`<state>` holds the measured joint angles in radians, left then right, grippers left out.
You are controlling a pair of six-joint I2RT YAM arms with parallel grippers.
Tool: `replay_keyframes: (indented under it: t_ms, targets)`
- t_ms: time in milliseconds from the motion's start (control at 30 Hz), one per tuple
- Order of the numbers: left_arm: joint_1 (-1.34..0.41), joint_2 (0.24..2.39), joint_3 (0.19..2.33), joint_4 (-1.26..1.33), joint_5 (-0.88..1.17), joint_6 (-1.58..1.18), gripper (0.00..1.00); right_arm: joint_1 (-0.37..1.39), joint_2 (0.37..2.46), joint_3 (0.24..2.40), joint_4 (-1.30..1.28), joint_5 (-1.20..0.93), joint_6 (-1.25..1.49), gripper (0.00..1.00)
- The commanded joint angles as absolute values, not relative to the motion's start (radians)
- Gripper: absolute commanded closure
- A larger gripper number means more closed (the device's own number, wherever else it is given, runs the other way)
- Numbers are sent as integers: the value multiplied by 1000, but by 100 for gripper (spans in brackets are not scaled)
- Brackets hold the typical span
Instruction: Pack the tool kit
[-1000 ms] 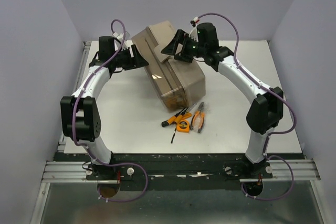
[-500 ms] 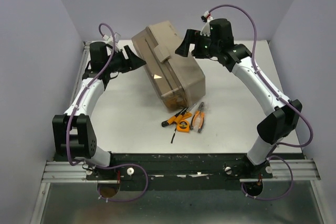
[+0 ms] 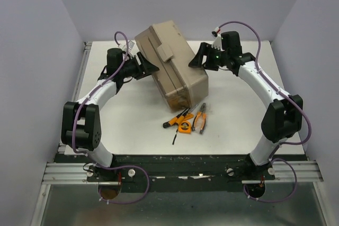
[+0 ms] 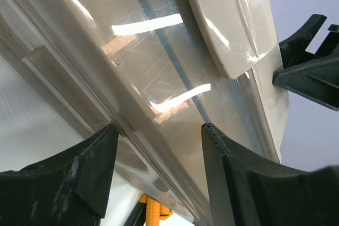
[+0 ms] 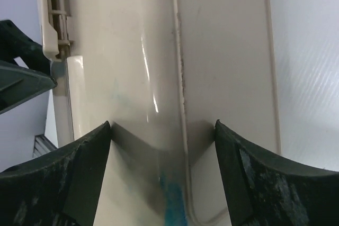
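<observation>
Trouble could start with the big toolbox point(image 3: 172, 67). It sits near 12 o'clock on the table point(image 3: 132, 115), shut, and it looks tipped up on one side. My left gripper point(image 3: 151, 67) is at its 9 o'clock, fingers spread apart, with the shiny brown lid point(image 4: 159, 51) right in front of them. My right gripper point(image 3: 197, 60) is at its 3 o'clock, fingers spread wide too, facing the pale plastic side. Both press their tips against the box, holding it between them.

I think the box could flop over or slide away if one side pushes harder than the other. The plastic is smooth and only my fingertips have a hold on it. It could land on the little tools at its 6 o'clock: the screwdrivers point(image 3: 177, 117), the pliers point(image 3: 200, 121) and the tape measure point(image 3: 185, 127). They lie close together, out of the box, so a bump would scatter them.

Pale purple walls point(image 3: 32, 51) stand on three sides. The table is flat and white. A metal rail point(image 3: 180, 175) runs along its 6 o'clock edge, where my arms are bolted.
</observation>
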<state>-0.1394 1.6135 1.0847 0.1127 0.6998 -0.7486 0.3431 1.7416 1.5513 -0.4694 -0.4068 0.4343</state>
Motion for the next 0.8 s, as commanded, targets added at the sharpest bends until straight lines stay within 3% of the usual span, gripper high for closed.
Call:
replay_keyframes:
  t_ms: [0, 133, 233, 767]
  targets:
    - [-207, 1673, 1106, 253, 719, -790, 37, 341, 1778, 1461, -408, -567, 497, 23]
    - [-245, 1667, 1088, 354, 701, -818, 48, 324, 1793, 1362, -327, -638, 552, 37]
    - [-273, 1654, 1120, 357, 675, -798, 50, 322, 1816, 1322, -308, -641, 561, 43]
    - [-371, 1758, 1357, 387, 681, -778, 52, 318, 1891, 1155, -112, -614, 690, 48]
